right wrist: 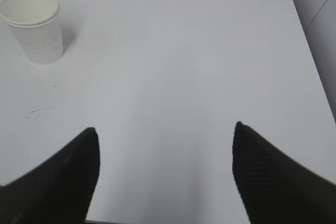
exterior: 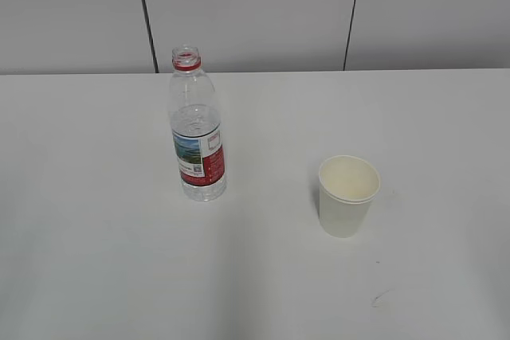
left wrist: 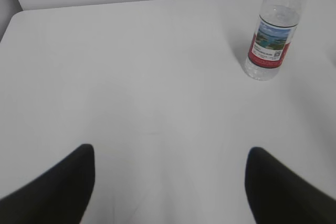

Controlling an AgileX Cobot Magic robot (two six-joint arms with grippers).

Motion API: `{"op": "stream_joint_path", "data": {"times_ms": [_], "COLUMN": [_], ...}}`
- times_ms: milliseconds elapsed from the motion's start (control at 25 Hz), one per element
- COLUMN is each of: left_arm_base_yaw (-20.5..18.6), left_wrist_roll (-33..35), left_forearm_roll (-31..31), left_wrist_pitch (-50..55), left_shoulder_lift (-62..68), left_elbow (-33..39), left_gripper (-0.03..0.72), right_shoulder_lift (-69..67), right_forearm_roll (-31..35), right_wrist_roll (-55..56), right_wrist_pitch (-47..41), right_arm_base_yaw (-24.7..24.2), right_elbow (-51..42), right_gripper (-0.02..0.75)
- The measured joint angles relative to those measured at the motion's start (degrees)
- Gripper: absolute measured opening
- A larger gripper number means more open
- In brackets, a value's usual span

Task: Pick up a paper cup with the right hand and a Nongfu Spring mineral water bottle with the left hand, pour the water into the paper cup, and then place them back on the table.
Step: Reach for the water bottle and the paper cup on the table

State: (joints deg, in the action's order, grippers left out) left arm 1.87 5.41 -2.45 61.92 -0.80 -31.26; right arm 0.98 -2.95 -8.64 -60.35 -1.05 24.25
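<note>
Left gripper (left wrist: 168,182) first: its two black fingers sit wide apart at the bottom of the left wrist view with nothing but bare table (left wrist: 131,77) between them. The Nongfu Spring mineral water bottle (left wrist: 273,35) is way off at about 1 o'clock from it, upright and uncapped, well apart from the fingers. In the exterior view the bottle (exterior: 196,129) stands at roughly 10 o'clock from the middle of the table, and you can see water (exterior: 197,121) in it, reaching somewhere above the label.

Moving right, the paper cup (exterior: 347,195) sits upright at about 4 o'clock from the bottle, clearly apart from it. It looks empty as far as I can tell, just the cream inside showing.

Right gripper (right wrist: 165,177) is the same story: fingers spread wide, holding nothing, with the cup (right wrist: 34,24) off at 10 o'clock in its wrist view. Neither arm shows up in the exterior view at all.

So progress-wise I'd say basically zero. Nothing's been grabbed or poured yet, and both picks, the pour and the put-down are all left to do.
</note>
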Motion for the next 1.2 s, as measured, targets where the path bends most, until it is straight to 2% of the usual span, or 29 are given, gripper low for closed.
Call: {"op": "stream_joint_path", "data": {"times_ms": [1200], "left_arm_base_yaw": [0.1], "left_wrist_roll": [0.0], "left_forearm_roll": [0.0], "left_wrist_pitch": [0.0], "left_shoulder_lift": [0.0], "left_elbow": [0.0], "left_gripper": [0.528], "right_shoulder_lift": [0.0], "right_forearm_roll": [0.0], "right_wrist_roll": [0.0], "right_wrist_pitch": [0.0], "right_arm_base_yaw": [0.0], "right_elbow": [0.0], "right_gripper": [0.582]}}
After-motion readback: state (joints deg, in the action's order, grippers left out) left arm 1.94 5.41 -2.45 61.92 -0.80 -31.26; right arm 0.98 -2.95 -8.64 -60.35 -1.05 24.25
